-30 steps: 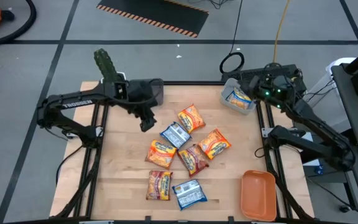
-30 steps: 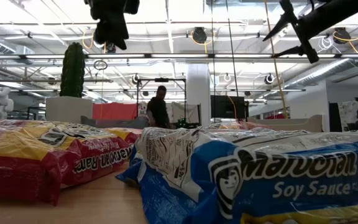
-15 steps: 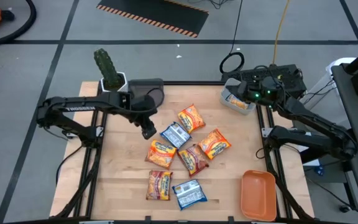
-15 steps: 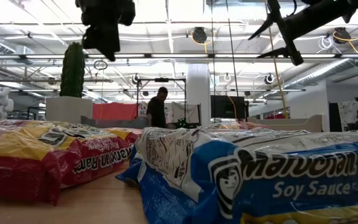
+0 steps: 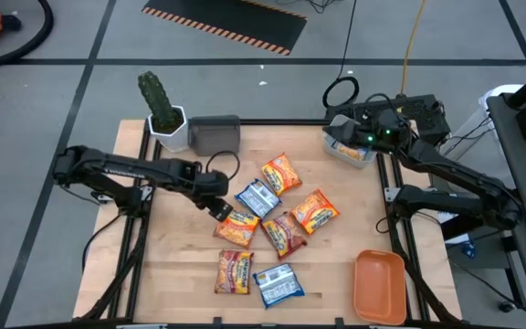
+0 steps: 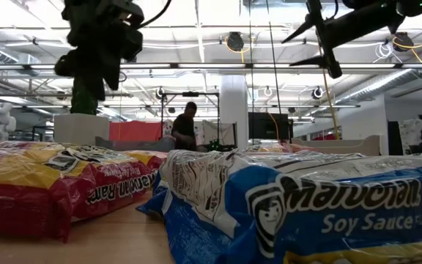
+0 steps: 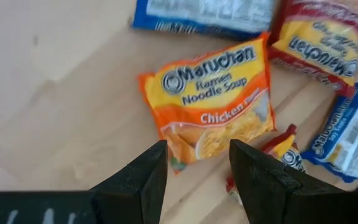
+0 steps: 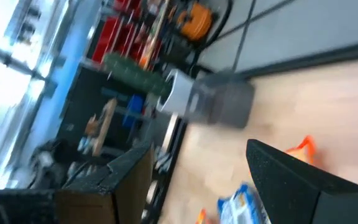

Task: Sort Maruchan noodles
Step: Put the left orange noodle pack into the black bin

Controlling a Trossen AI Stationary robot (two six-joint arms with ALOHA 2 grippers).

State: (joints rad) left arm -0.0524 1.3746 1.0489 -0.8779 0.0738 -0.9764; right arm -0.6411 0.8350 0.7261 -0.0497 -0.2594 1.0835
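Observation:
Several Maruchan packets lie flat in a loose cluster mid-table: orange ones point(image 5: 281, 172) point(image 5: 315, 210) point(image 5: 236, 226), blue-white ones point(image 5: 257, 196) point(image 5: 277, 283) and red-brown ones point(image 5: 284, 232) point(image 5: 234, 271). Another orange packet point(image 5: 351, 143) lies in the clear bin point(image 5: 334, 151) at the far right corner. My left gripper point(image 5: 219, 208) is open and hovers well above the left end of an orange chicken packet point(image 7: 213, 102), its fingers either side of that packet's corner point(image 7: 173, 163). My right gripper point(image 5: 338, 135) is open and raised over the clear bin's left edge.
A grey bin point(image 5: 215, 134) and a potted cactus point(image 5: 161, 102) stand at the far left corner. An orange tray point(image 5: 379, 286) sits at the near right corner. Bare wood shows on the table's left side. A person stands far off in the room point(image 6: 187, 126).
My left gripper has swung from beside the grey bin toward the near edge and down, ending over the orange chicken packet. My right gripper has shifted a little toward the table's left, away from the middle of the clear bin. The packets have stayed put.

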